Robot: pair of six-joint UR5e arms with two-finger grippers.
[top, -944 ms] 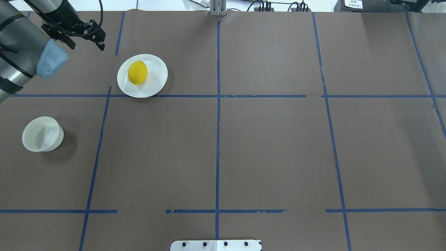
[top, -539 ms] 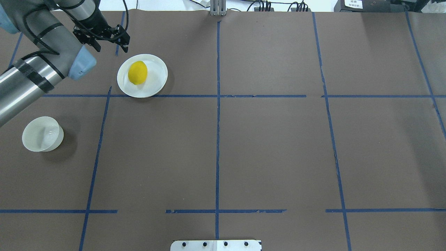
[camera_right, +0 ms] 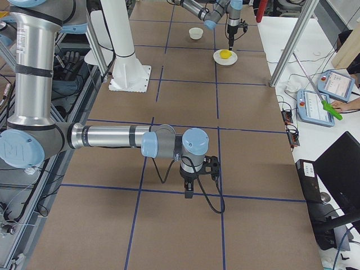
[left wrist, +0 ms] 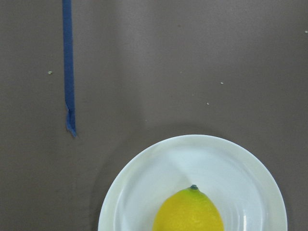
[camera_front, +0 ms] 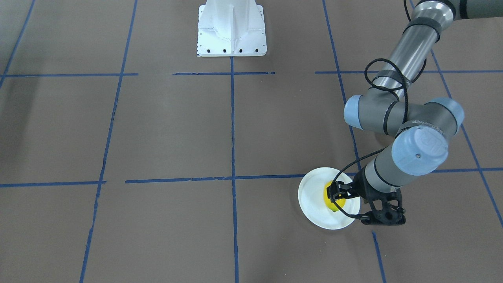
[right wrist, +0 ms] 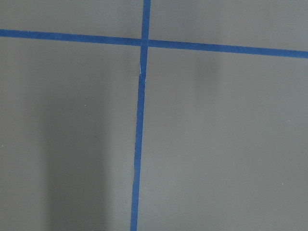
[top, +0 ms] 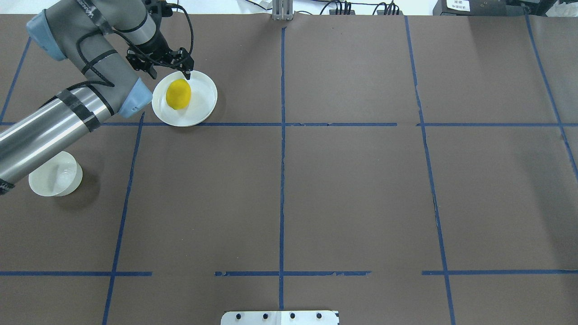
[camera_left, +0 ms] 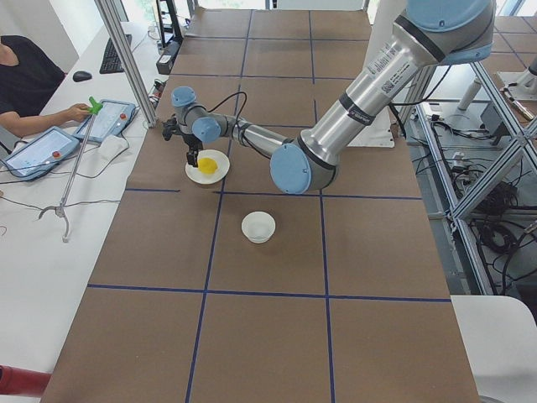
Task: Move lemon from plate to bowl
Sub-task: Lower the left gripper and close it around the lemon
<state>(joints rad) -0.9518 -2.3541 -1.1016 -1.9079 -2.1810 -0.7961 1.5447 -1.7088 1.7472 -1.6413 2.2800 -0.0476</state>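
Observation:
The yellow lemon point(top: 178, 94) lies on the left half of the flat white plate point(top: 204, 97) at the far left of the table. My left gripper point(top: 169, 72) is open and empty, hovering over the plate's far left rim, one fingertip just above the lemon's far end. The left wrist view shows the lemon point(left wrist: 188, 212) on the plate point(left wrist: 144, 192) at the bottom edge. The small deep bowl point(top: 55, 174) stands empty nearer the robot, partly under my left forearm. My right gripper point(camera_right: 189, 190) shows only in the exterior right view, low over bare table; it is open.
Blue tape lines grid the brown table. The robot's white base plate point(top: 280, 317) is at the near edge. In the exterior left view an operator's hand and tablets point(camera_left: 105, 120) lie on the side desk beyond the plate, by an aluminium post point(camera_left: 126, 63).
My left arm has swung right from the table's far left corner, bringing the open gripper over the plate's far rim beside the lemon. Lemon, plate and bowl have not moved.

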